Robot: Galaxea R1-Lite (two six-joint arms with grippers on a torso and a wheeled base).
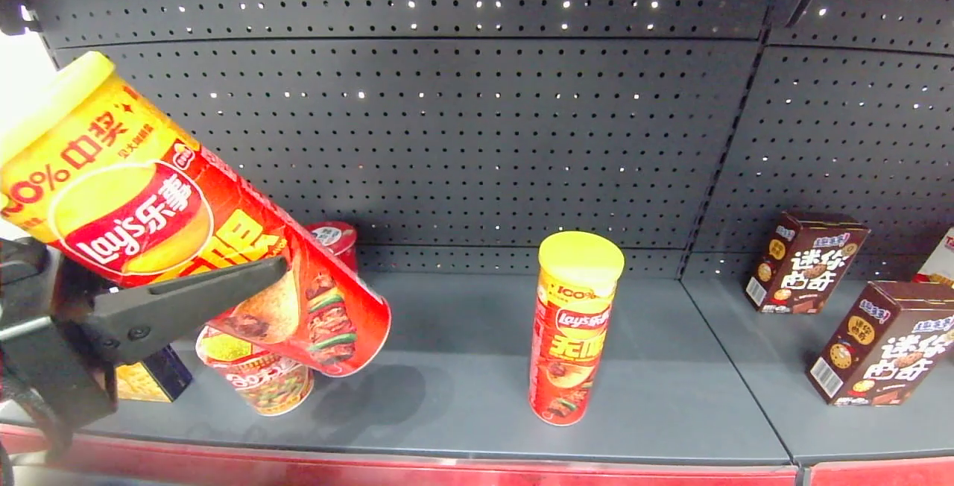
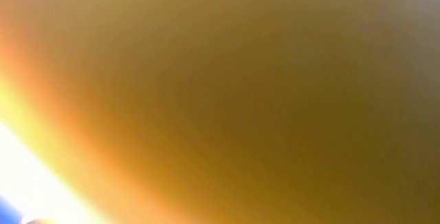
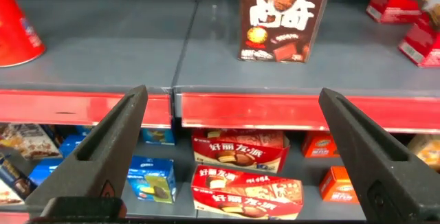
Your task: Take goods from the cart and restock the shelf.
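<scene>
L claw (image 1: 261, 256) is clamped on a chip can (image 1: 171, 210), at the left end of the shelf (image 1: 462, 367). The can is tilted, yellow lid up and to the left, base down toward the shelf but off its surface. One black finger (image 1: 194, 292) crosses the can's front; the other is hidden behind it. L wrist view is a yellow-orange blur, prob. the can right against the lens.

Under the held can sits a noodle cup (image 1: 257, 385), with a small blue and yellow box (image 1: 153, 378) just beside it and a red tub (image 1: 335, 236) behind. A second chip can (image 1: 574, 329) stands upright mid-shelf, well apart. Two brown boxes (image 1: 805, 262) (image 1: 879, 352) stand in the next bay to the right.

R claw (image 3: 232, 93) is wide open, holding nothing, in front of the shelf's red edge strip (image 3: 275, 110), with a brown box (image 3: 282, 18) past it. Red boxes (image 3: 240, 148) lie on the shelf below.
</scene>
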